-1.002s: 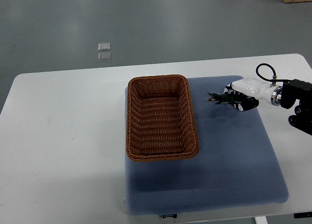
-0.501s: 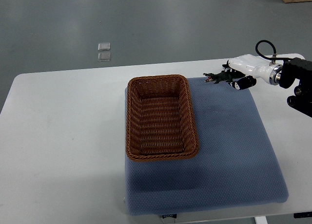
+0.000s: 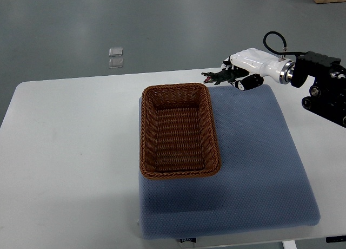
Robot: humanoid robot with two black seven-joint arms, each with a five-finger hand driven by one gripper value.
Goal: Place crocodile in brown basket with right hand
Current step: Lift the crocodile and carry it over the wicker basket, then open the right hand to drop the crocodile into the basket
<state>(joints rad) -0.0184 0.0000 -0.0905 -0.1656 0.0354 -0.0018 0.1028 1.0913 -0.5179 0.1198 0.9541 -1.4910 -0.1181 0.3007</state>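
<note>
- right hand (image 3: 241, 71), white shell w/ black fingers, comes in from the right edge; fingers are wrapped round the small dark green toy crocodile (image 3: 217, 77), gripping it by the back half
- croc sticks out left of the hand, open mouth w/ a bit of red pointing left, held up in the air
- vs half a sec ago: hand + croc have shifted left and a bit farther back. A full sec ago they were low over the mat, right of the basket
- croc is now near the far right corner of the brown woven rectangular basket (image 3: 179, 174), just outside the rim, not over the inside yet
- basket hasn't moved, nothing in it, sits on the left part of the blue-grey padded mat (image 3: 254, 168)
- mat lies on the white table (image 3: 70, 151), same spot as before
- two small clear squares (image 3: 115, 57) on the grey floor beyond the table, far left
</note>
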